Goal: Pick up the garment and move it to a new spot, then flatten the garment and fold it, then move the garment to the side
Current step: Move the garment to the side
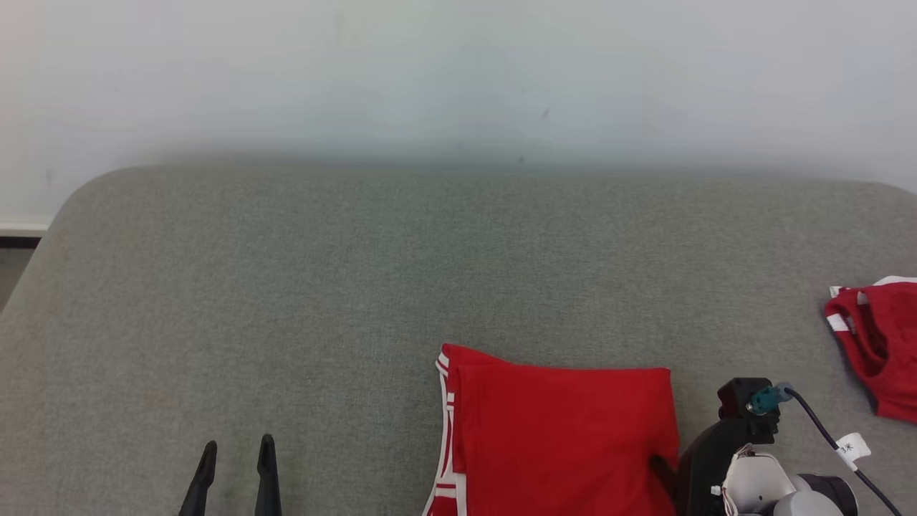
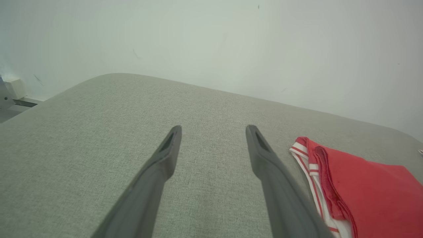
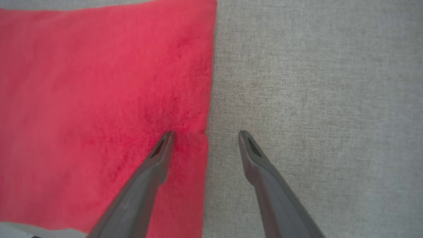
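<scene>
My right gripper (image 3: 205, 134) stands spread wide across the right edge of the garment (image 1: 559, 437), holding nothing. In the right wrist view one finger (image 3: 158, 155) lies over the red cloth, its tip at the fabric, and the other over bare grey table (image 1: 358, 287). Whether the tip presses into the cloth, I cannot tell.

The garment lies folded into a flat rectangle at the near side of the table, right of centre in the head view, with white-striped trim along its left edge.

My left gripper (image 1: 236, 448) is also open and empty. It hangs over bare table, well to the left of the garment, fingers pointing toward the pale wall (image 1: 458, 72). In the left wrist view the striped trim lies just beside my right-hand finger.

A second red piece (image 1: 877, 344) with white trim lies rumpled at the table's far right, apart from the folded one. A dark cable (image 1: 824, 430) runs from my right wrist.
</scene>
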